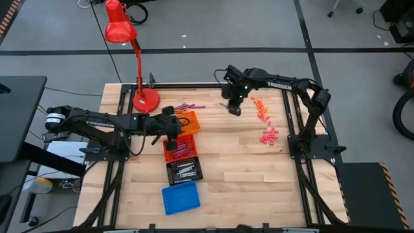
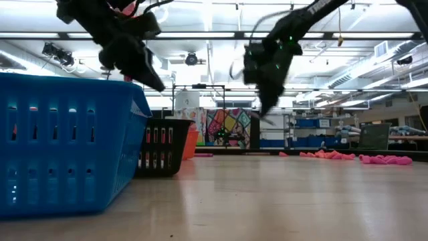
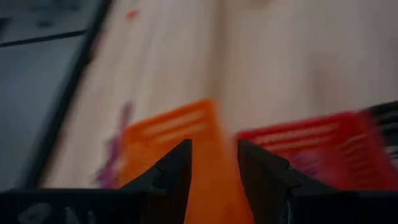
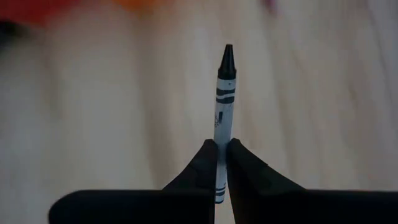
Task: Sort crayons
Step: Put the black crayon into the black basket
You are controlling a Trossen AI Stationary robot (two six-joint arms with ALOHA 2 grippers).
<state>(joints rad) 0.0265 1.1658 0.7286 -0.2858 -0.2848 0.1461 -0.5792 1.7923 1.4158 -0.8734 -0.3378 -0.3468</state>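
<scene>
- One grey-white crayon with a black tip (image 4: 223, 118) is pinched near its base between the closed fingers of the right end effector (image 4: 222, 163), which hangs above the far middle of the table (image 1: 239, 162), probably for carrying to a tray.
- The left end effector (image 3: 213, 169) hovers above the orange tray (image 1: 186, 121) and red tray (image 1: 180, 148), fingers apart and holding nothing.
- Four trays stand in a row on the left half: orange, red, black tray (image 1: 184, 170), blue tray (image 1: 180, 197); presumably one colour each.
- Loose orange and pink crayons (image 1: 264, 123) lie unsorted on the right side; a few purple ones (image 1: 183, 105) lie beside the orange tray.
- The left arm over the trays and the red lamp (image 1: 137, 58) could crowd the drop.
</scene>
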